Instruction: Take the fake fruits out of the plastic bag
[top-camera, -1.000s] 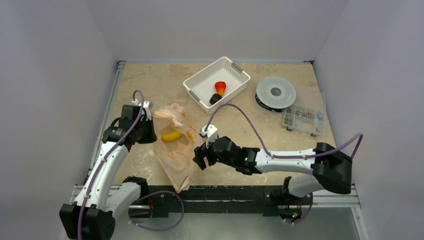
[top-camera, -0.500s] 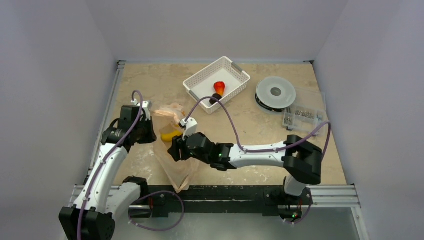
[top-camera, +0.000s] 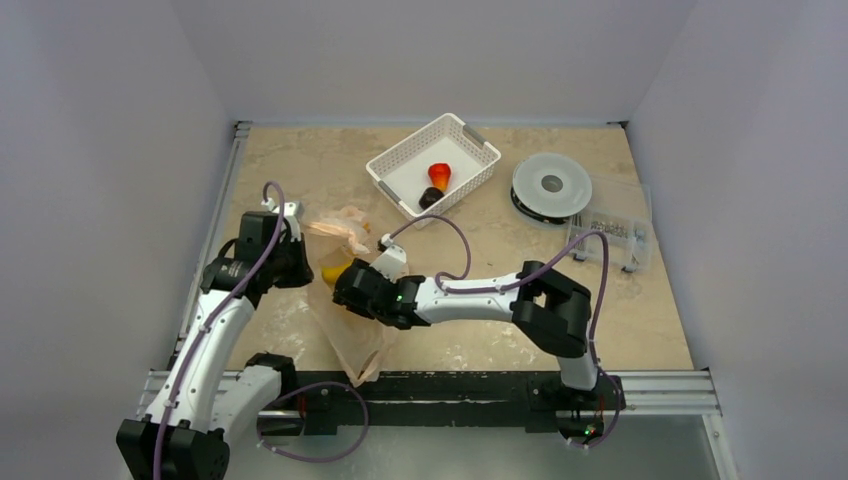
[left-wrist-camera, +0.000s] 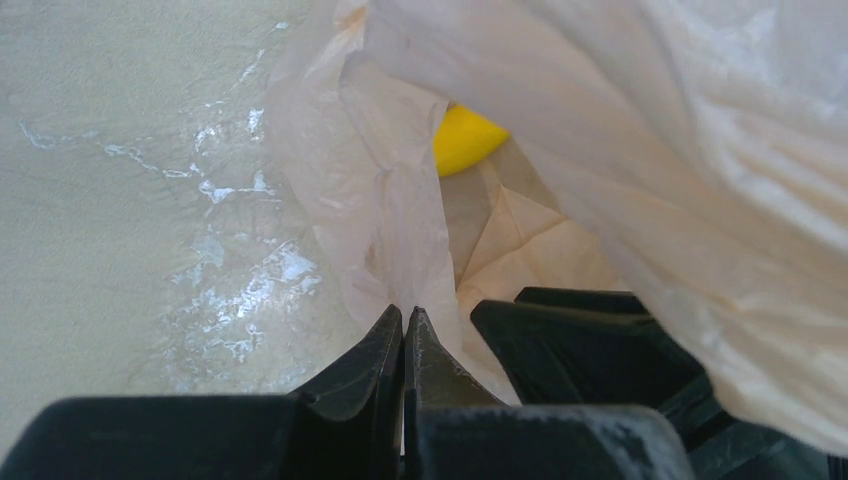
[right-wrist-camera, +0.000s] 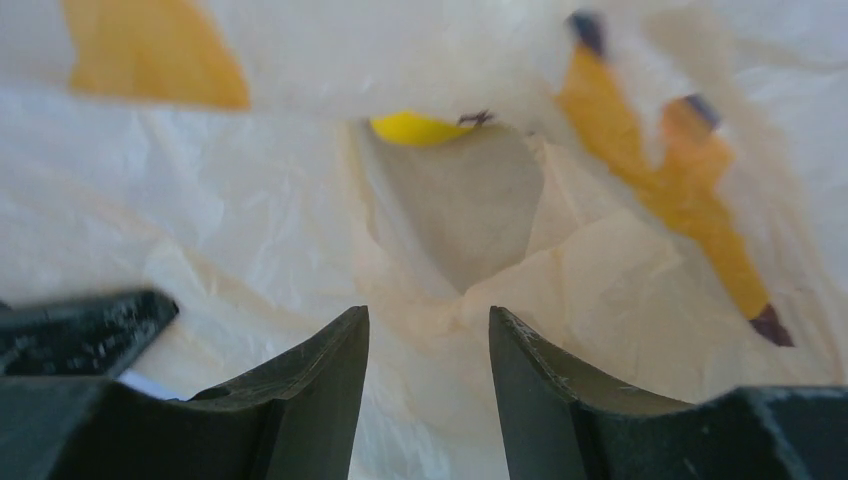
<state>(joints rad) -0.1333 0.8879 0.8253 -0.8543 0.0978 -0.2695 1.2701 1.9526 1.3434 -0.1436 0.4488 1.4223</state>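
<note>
One yellow fruit (top-camera: 333, 270) left, centre-left; right gripper (right-wrist-camera: 426, 320), fingers apart, has pushed into the bag (top-camera: 352, 338); left gripper (left-wrist-camera: 402, 318) pinches its edge

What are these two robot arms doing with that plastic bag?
They are emptying toy fruit from the plastic bag. The left gripper pinches the bag's edge. The right gripper, open, points into its mouth at a yellow fruit, not yet grasped. A red-orange fruit and a dark fruit lie in the white basket.
</note>
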